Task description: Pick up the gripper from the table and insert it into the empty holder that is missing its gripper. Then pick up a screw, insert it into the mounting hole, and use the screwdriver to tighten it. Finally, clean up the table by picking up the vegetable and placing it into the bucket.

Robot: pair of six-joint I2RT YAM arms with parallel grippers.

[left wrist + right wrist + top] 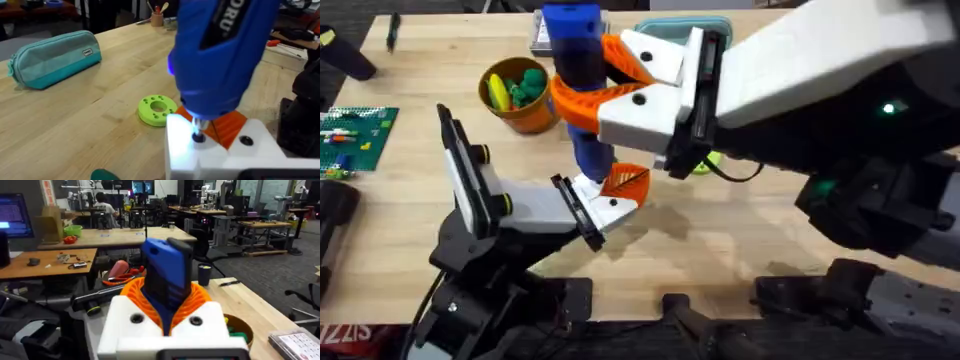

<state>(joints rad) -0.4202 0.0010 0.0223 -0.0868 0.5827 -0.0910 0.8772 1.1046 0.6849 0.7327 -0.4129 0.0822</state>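
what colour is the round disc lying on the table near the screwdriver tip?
Lime green disc, ringed with small holes; clearest in the left wrist view.

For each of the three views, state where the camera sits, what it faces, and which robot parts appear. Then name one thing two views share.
Overhead: above the table, facing down; shows the right gripper clamping the screwdriver over the holder.
Left wrist: low, facing the screwdriver tip on the gripper.
Right wrist: behind its own orange fingers, facing the room.
Shared: the screwdriver.
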